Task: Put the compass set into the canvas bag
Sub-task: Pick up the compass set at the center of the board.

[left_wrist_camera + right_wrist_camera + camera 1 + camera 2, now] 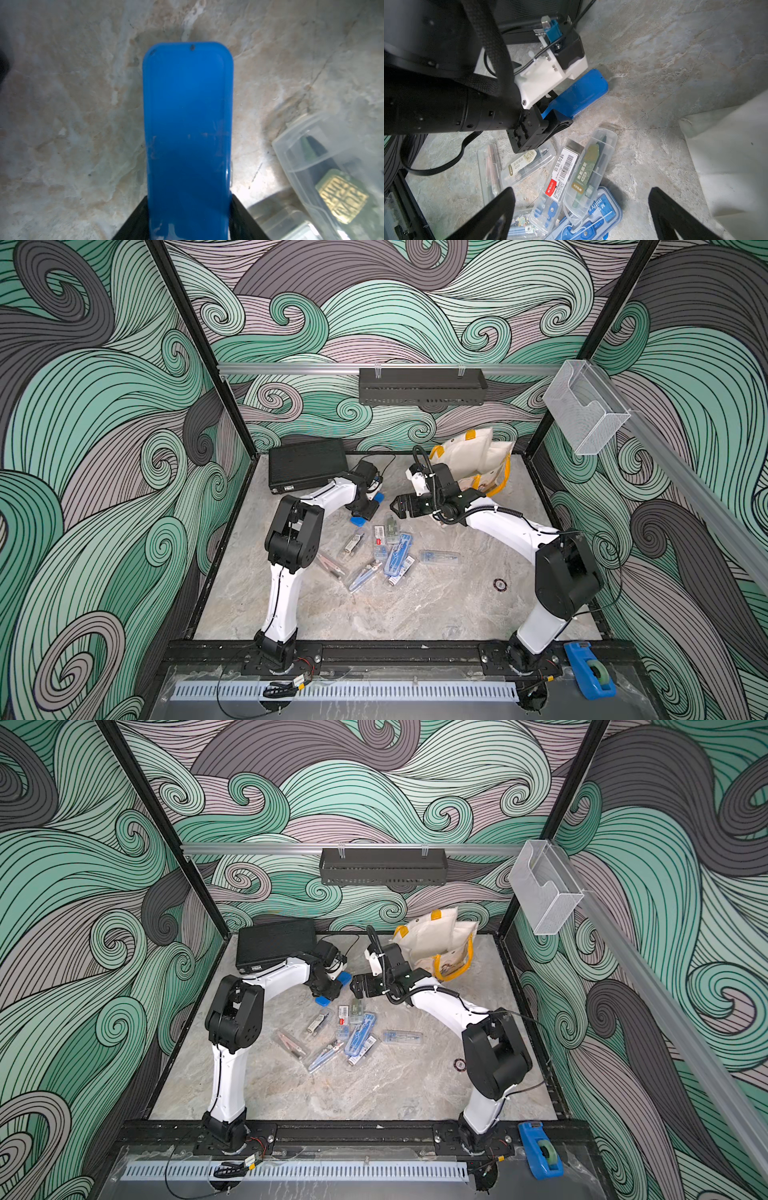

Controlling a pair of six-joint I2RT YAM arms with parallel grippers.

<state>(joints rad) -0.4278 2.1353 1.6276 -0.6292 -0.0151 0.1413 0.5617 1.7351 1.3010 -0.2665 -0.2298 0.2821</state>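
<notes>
One flat blue plastic case pinched in left gripper; right gripper spread, empty, left of off-white canvas bag

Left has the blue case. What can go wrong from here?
1. The blue case sticks far past the left gripper; it may pivot or slip.
2. The right gripper, open, sits between it and the canvas bag; arms may collide.
3. The bag stands with its mouth open, but the case may snag on fabric.
</notes>
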